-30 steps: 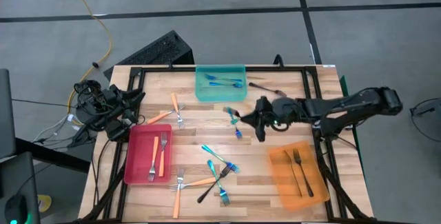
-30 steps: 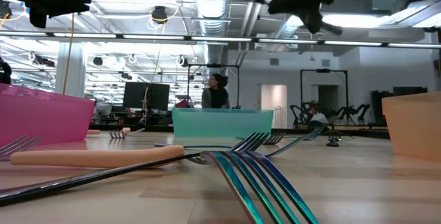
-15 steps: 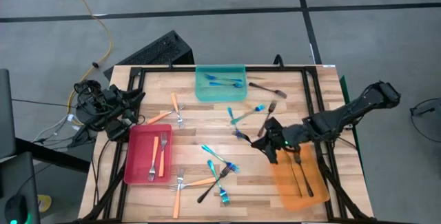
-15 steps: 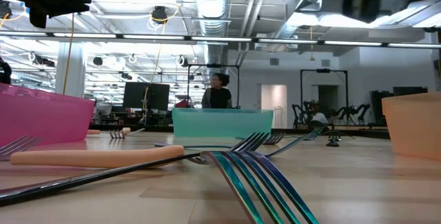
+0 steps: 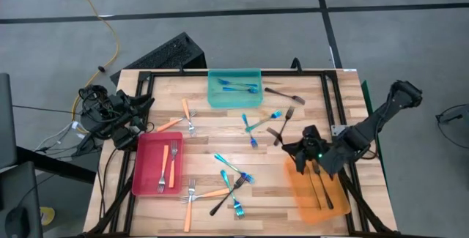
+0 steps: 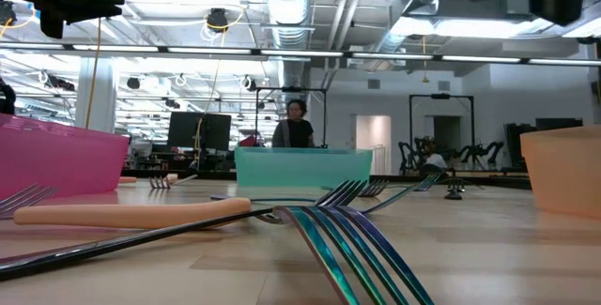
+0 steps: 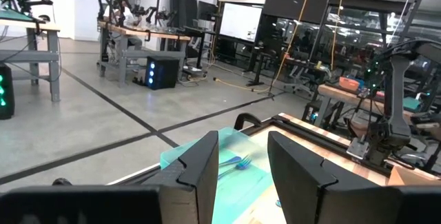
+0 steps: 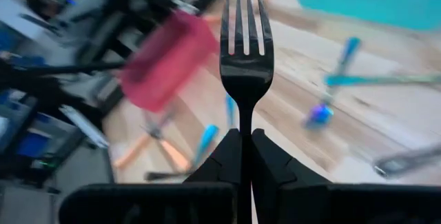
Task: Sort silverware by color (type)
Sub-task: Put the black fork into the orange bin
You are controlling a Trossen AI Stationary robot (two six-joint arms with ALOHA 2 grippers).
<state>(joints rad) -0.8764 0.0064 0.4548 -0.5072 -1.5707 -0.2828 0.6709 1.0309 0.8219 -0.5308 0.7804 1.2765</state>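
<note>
My right gripper [image 5: 299, 157] hovers over the far left corner of the orange tray [image 5: 326, 203] and is shut on a black fork [image 8: 242, 52]. Two more black forks [image 5: 321, 183] lie in that tray. The teal tray [image 5: 234, 99] holds blue forks [image 5: 238, 86], and the red tray [image 5: 146, 176] holds orange-handled forks [image 5: 170, 163]. Loose forks lie flat on the wood: black ones [image 5: 283, 127], blue ones [image 5: 261, 120] and a mixed heap [image 5: 231, 183] near the front. My left gripper [image 7: 242, 176] is open and parked at the table's left edge. My right gripper pinches the black fork's handle [image 8: 242, 124] between its two fingers [image 8: 265, 156]. The fork lies along the fingers, with its tines [image 8: 242, 17] pointing straight out past the tips. It is lifted clear of the table.
Orange-handled forks [image 5: 189, 115] lie near the left arm, and others [image 5: 189, 203] at the near edge. A black frame rail [image 5: 326, 84] runs round the table top. Bare wood shows between the red tray and the orange tray. A person stands in the room beyond the table [image 6: 295, 125].
My right gripper has carried the black fork from the table's middle, by the blue forks, toward the near right, ending over the orange tray's far left corner. The arm has folded back toward the right edge. The forks on the table have stayed put.
</note>
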